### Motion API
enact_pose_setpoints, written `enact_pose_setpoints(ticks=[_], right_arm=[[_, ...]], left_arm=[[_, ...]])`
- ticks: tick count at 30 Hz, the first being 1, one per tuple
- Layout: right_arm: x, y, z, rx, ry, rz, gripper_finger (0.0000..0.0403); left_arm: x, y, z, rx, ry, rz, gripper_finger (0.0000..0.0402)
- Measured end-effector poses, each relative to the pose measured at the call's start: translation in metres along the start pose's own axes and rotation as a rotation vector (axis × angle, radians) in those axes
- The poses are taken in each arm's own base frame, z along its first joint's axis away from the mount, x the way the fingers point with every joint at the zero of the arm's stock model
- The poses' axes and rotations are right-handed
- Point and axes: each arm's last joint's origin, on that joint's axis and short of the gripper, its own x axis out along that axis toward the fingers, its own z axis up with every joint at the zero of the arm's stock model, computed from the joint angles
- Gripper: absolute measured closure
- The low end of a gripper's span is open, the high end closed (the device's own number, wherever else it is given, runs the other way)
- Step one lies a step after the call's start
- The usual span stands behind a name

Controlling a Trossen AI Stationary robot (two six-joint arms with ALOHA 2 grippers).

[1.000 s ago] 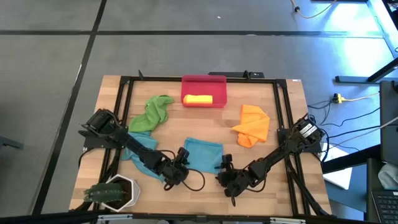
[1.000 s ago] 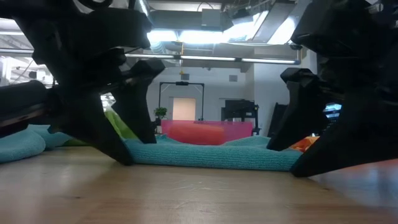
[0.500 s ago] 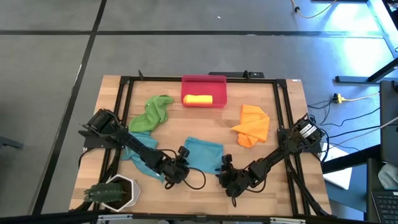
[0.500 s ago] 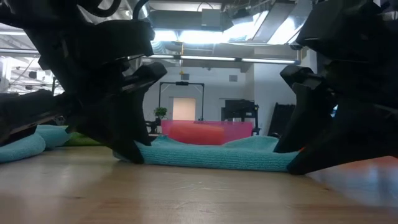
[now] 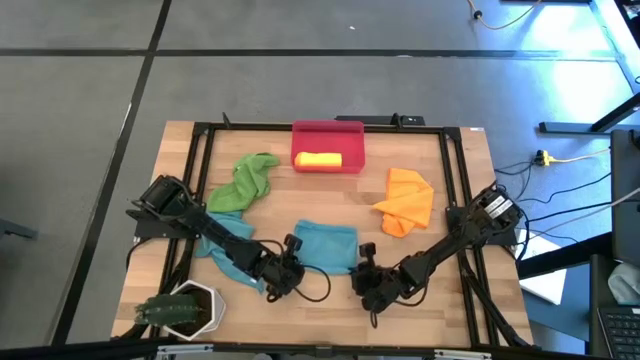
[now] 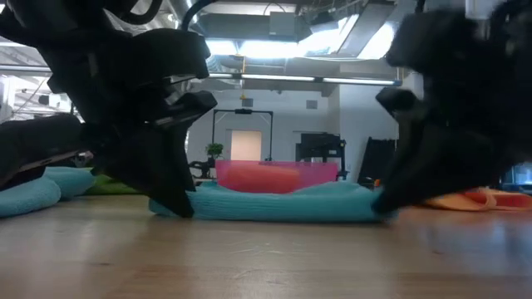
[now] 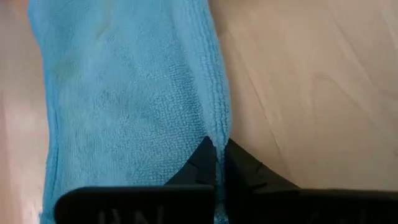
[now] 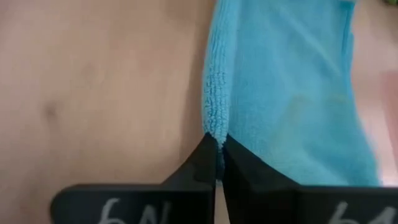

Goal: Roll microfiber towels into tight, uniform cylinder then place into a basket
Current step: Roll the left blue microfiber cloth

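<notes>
A teal-blue microfiber towel (image 5: 327,244) lies folded flat at the table's middle near side, also seen in the low view as the teal towel (image 6: 283,204). My left gripper (image 5: 291,264) is shut at its near left corner, and my right gripper (image 5: 362,266) is shut at its near right corner. The red basket (image 5: 328,133) stands at the far edge with a rolled yellow towel (image 5: 318,159) inside. A green towel (image 5: 246,180), an orange towel (image 5: 406,200) and a second teal towel (image 5: 214,252) lie loose on the table. My left gripper pinches the teal towel's near edge (image 7: 219,138) between its two fingers, close to the left corner. The fingers slant down from the table's left. One layer or several, I cannot tell. The towel lies on the table. My right gripper pinches the same near edge (image 8: 213,133) between its two fingers, close to the right corner. The fingers slant down from the table's right. The number of layers does not show. The towel's body rests on the table.
A white pot with a green plant (image 5: 184,310) stands at the near left corner. A black frame (image 5: 200,180) runs around the table top. The second teal towel lies under my left arm. Bare wood shows along the near edge between the grippers.
Both grippers have shut on the teal towel's near edge, left at the left corner, right at the right corner, from open a second ago. The towel has stayed flat in place.
</notes>
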Motion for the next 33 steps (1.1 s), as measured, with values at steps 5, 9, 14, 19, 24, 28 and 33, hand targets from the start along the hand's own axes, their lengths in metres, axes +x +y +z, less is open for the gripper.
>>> enact_pose_setpoints(ticks=[5,9,14,19,24,28,33], right_arm=[[-0.009,-0.005,0.010,0.093,0.006,0.021,0.0393],[-0.014,-0.006,0.014,0.177,0.005,0.075,0.0397],[-0.014,-0.013,0.018,0.278,0.025,0.150,0.0396],[-0.009,-0.020,0.021,0.364,0.061,0.218,0.0396],[-0.003,-0.024,0.028,0.418,0.002,0.405,0.0397],[0.006,-0.031,0.018,0.474,-0.093,0.552,0.0397],[0.018,-0.044,-0.013,0.617,-0.114,0.544,0.0397]], left_arm=[[-0.015,0.000,0.005,-0.025,-0.038,-0.073,0.0401],[-0.030,0.008,0.011,-0.071,-0.091,-0.142,0.0401],[-0.039,0.019,0.014,-0.126,-0.111,-0.245,0.0401],[-0.035,0.031,0.011,-0.176,-0.074,-0.348,0.0401],[-0.030,0.042,0.009,-0.166,-0.074,-0.412,0.0401],[-0.020,0.046,0.000,-0.181,-0.138,-0.470,0.0401],[-0.008,0.052,-0.018,-0.277,-0.159,-0.534,0.0401]])
